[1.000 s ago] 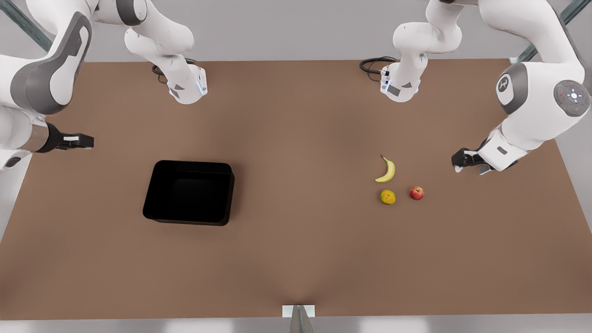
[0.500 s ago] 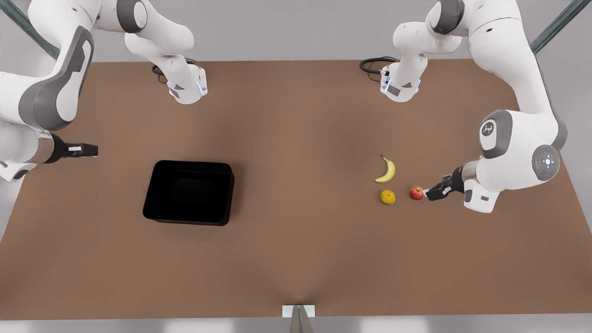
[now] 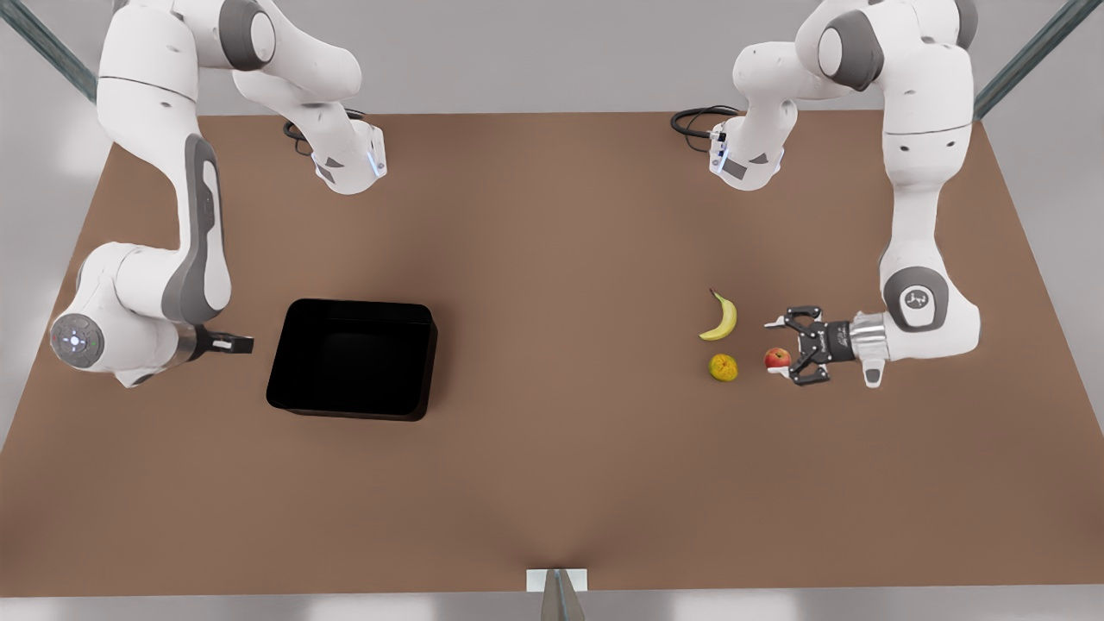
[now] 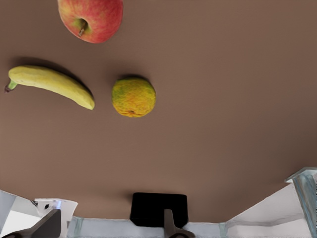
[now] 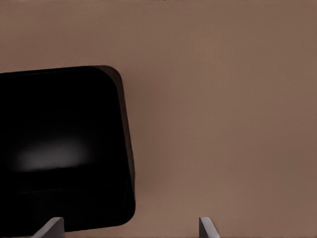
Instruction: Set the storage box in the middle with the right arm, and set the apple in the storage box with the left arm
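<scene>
The black storage box [image 3: 352, 358] rests on the brown table at the front view's left, and its rounded corner [image 5: 59, 148] appears in the right wrist view. My right gripper [image 3: 242, 343] hovers just off the box's outer side, fingers [image 5: 205, 225] spread open and empty. The red apple [image 3: 777, 359] lies at the front view's right. My left gripper [image 3: 774, 348] is open over it, one finger on either side in the front view. In the left wrist view the apple [image 4: 90, 20] sits well clear of the fingertips [image 4: 171, 227].
A yellow banana [image 3: 721, 317] and a yellow-green round fruit [image 3: 723, 367] lie close beside the apple, toward the table's middle. Both arm bases [image 3: 349, 164] stand at the table's far edge. Bare table stretches between the box and the fruits.
The left arm swung down and in until its open gripper reached the apple and turned flat over it. The right arm lowered and moved its gripper close to the box's side.
</scene>
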